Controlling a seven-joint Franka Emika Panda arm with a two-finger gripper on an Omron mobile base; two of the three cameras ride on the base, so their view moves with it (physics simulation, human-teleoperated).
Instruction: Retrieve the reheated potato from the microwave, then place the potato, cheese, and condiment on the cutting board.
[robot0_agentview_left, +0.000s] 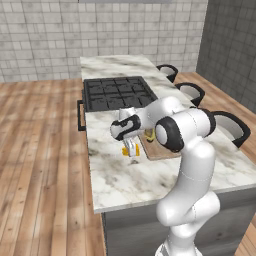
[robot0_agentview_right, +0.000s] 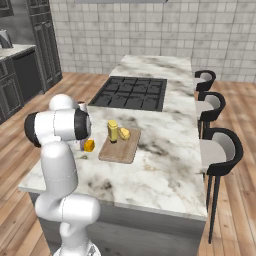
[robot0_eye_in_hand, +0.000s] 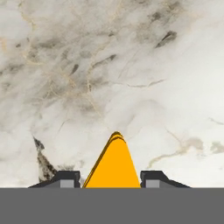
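— What have you got hold of?

— My gripper (robot0_eye_in_hand: 112, 183) is closed tight on the cheese (robot0_eye_in_hand: 113, 162), a smooth orange-yellow wedge whose narrow tip points out between my two dark fingertips (robot0_eye_in_hand: 65, 178). Beneath it lies the counter (robot0_eye_in_hand: 131, 65), pale marble with grey and brown veins.

— And the rest?

— The cutting board (robot0_agentview_right: 120, 149), a flat light-brown wooden rectangle with rounded corners, lies on the marble just beside the wedge. On its far end the condiment (robot0_agentview_right: 113, 131), a small upright yellow bottle, stands close beside the potato (robot0_agentview_right: 124, 133), a round pale-yellow lump.

— Is the wedge on the wood?

— No, it hangs off the board's edge, over bare marble.
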